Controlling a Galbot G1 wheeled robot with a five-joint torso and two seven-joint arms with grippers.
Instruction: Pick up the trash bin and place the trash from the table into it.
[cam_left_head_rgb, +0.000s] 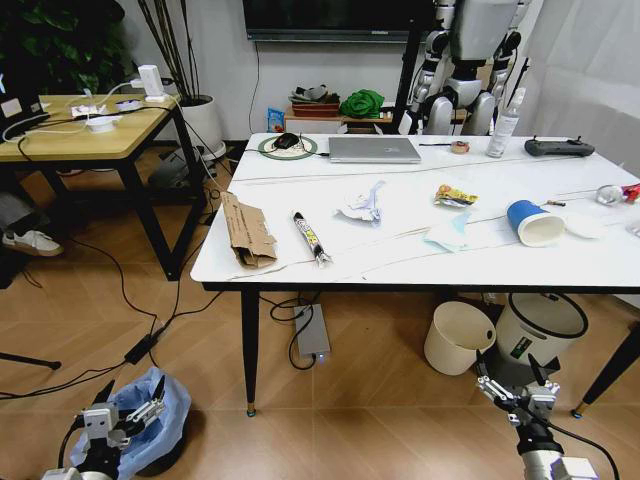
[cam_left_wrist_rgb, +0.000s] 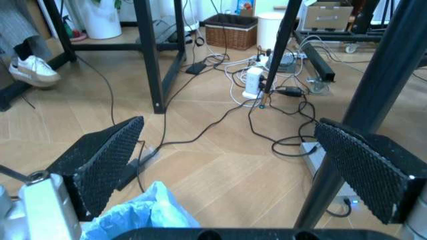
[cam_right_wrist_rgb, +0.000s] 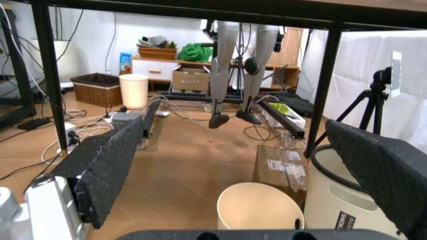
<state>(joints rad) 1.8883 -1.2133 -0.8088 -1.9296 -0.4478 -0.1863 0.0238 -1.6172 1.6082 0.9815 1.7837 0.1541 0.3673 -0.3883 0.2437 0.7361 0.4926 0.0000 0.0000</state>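
Left gripper (cam_left_head_rgb: 125, 413) hovers at seven o'clock in the head view, fingers spread apart and clamped on nothing, directly above the trash bin (cam_left_head_rgb: 150, 418). Its wrist view shows both pads (cam_left_wrist_rgb: 107, 159) wide, with the blue liner (cam_left_wrist_rgb: 143, 215) just beneath. Right gripper (cam_left_head_rgb: 512, 392) waits at five o'clock, fingers likewise apart and empty, near the cream bucket (cam_left_head_rgb: 457, 335) and the white-and-grey bin (cam_left_head_rgb: 535, 330) under the table (cam_left_head_rgb: 400, 265).

Risks, as judged: the puffed liner may be pinched instead of the rigid rim, so the bin could slip or tip on lifting. The cable (cam_left_head_rgb: 110, 372) trailing across the floor by the bin could snag the arm. The bin stands on the floor at seven o'clock, well apart from the tabletop litter.

Containers: nothing can be made out inside the trash bin beyond the liner. The cream bucket appears empty in the right wrist view. The blue paper cup (cam_left_head_rgb: 533, 222) lies on its side at three o'clock.

Trash remains on the table: torn cardboard (cam_left_head_rgb: 246, 230) at nine o'clock, crumpled paper (cam_left_head_rgb: 362, 205) centrally, yellow wrapper (cam_left_head_rgb: 455, 196) beyond it.
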